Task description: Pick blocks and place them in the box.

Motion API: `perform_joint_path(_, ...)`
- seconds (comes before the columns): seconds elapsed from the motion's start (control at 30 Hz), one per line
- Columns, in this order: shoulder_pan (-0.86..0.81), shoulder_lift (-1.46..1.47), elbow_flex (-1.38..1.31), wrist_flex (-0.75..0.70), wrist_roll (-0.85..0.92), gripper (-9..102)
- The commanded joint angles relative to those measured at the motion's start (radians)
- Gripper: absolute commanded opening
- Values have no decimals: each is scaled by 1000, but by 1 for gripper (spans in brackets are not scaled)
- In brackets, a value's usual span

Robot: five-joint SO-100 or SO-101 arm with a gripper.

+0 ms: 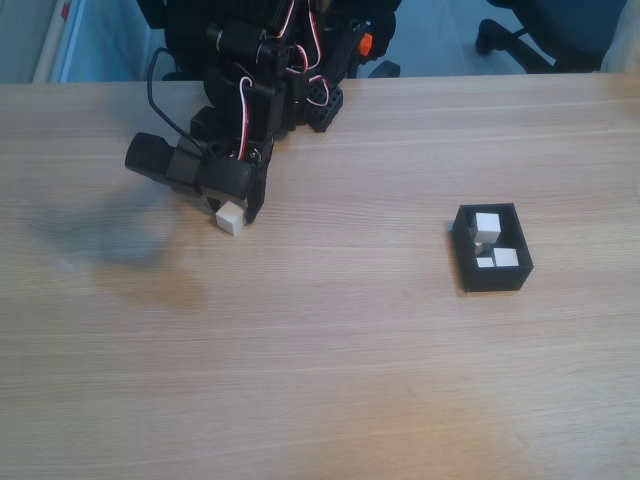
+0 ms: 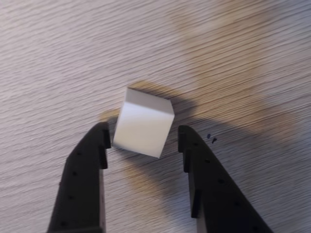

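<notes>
Wood-grain table [image 1: 320,380] is seen in the fixed view, with the gripper [image 1: 236,215] lowered over one white block [image 1: 231,218]; the box [image 1: 491,275], well apart at right, holds three more. Wrist view: fingers [image 2: 92,155] are spread apart, the block [image 2: 143,122] sat between the tips.

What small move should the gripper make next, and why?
Probably close the fingers. In the wrist view the gripper is open with the white cube between its fingertips, resting on the table and not yet clamped.
</notes>
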State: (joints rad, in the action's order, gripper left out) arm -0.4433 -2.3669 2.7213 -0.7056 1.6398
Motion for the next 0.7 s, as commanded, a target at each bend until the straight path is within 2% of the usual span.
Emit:
perform_joint_path(0.0,11,-2,2,18,-8,9)
perform_joint_path(0.13,21,-2,12,28,-2,0)
perform_joint_path(0.4,81,-55,8,40,8,0)
perform_joint_path(0.53,195,-129,-28,11,-9,0)
perform_joint_path(0.67,387,-215,-60,21,-72,0)
